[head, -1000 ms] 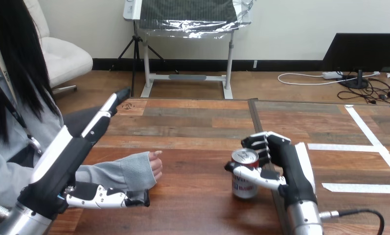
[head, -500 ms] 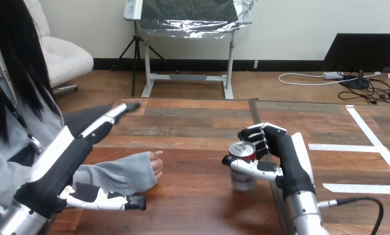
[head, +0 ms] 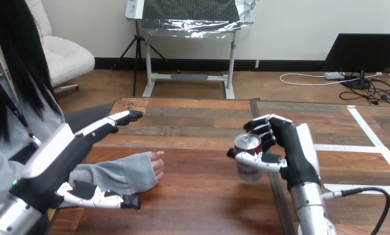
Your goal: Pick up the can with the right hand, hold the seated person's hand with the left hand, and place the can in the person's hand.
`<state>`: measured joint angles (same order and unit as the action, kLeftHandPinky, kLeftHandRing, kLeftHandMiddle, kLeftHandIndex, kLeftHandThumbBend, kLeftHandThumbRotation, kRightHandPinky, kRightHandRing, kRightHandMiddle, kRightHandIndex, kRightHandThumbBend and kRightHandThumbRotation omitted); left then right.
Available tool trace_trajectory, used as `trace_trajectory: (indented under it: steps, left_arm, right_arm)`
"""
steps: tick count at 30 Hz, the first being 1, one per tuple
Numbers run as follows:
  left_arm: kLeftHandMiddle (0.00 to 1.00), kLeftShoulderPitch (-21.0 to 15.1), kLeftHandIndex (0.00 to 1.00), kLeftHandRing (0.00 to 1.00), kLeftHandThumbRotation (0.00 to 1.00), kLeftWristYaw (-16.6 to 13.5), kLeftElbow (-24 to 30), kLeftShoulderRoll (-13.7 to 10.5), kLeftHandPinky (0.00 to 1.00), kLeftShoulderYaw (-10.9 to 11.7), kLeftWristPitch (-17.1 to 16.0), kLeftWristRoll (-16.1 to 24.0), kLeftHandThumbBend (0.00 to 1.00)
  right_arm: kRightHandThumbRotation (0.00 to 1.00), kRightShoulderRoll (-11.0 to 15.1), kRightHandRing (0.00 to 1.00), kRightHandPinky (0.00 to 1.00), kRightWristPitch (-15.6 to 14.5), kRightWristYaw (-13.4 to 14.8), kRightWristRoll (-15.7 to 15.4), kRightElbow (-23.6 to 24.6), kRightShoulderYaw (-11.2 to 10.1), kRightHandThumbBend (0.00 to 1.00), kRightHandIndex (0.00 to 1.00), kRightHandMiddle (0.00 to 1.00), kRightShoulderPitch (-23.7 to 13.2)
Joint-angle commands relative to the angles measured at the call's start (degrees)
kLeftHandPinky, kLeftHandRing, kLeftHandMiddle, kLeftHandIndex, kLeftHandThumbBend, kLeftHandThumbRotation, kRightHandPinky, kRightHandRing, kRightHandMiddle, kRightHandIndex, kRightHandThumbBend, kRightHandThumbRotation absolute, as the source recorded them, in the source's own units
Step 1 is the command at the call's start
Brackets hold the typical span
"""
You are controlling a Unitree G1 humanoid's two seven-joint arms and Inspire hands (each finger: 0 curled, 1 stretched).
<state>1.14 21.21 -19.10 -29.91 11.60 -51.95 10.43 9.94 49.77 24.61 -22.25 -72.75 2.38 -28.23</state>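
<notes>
Right hand [head: 295, 152]: black, white back shell, silver forearm [head: 309, 211]. Left hand [head: 56, 165] alike; fingers [head: 103, 128] black-and-white, jointed.

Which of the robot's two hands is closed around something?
The right hand, at the view's right: its fingers and thumb curl round the can. The left hand has straight fingers and grips nothing.

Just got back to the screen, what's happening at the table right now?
The robot's right hand is wrapped round the can, which seems raised just off the table. Its left hand is open, fingers stretched above the seated person's sleeve, not closed on it. The person's hand rests on the table, apart from the can, so the handover is not yet done.
</notes>
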Motion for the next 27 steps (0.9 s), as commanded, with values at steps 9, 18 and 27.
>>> trace_trajectory:
  steps: [9, 18, 27]
  left_arm:
    - [0.86, -7.08, 0.86, 0.85, 0.28, -2.02, 0.35, -3.62, 0.78, -2.06, 2.63, 4.33, 1.0]
    - [0.86, -9.27, 0.85, 0.82, 0.26, -1.97, 0.17, -5.66, 0.72, -3.56, 5.26, 7.51, 1.0]
    - [0.85, -12.11, 0.85, 0.83, 0.23, -3.19, -1.98, -7.51, 0.75, -5.16, 5.83, 11.33, 1.0]
  right_arm:
    - [0.0, 1.81, 0.41, 0.37, 0.97, 1.22, 0.63, 0.44, -0.07, 0.8, 0.53, 0.49, -7.57]
    - [0.0, 2.21, 0.41, 0.37, 1.35, 0.97, 1.0, 0.35, -0.34, 0.8, 0.53, 0.49, -8.41]
    - [0.0, 2.43, 0.41, 0.37, 1.74, 0.61, 1.53, 0.48, -0.73, 0.8, 0.52, 0.49, -9.03]
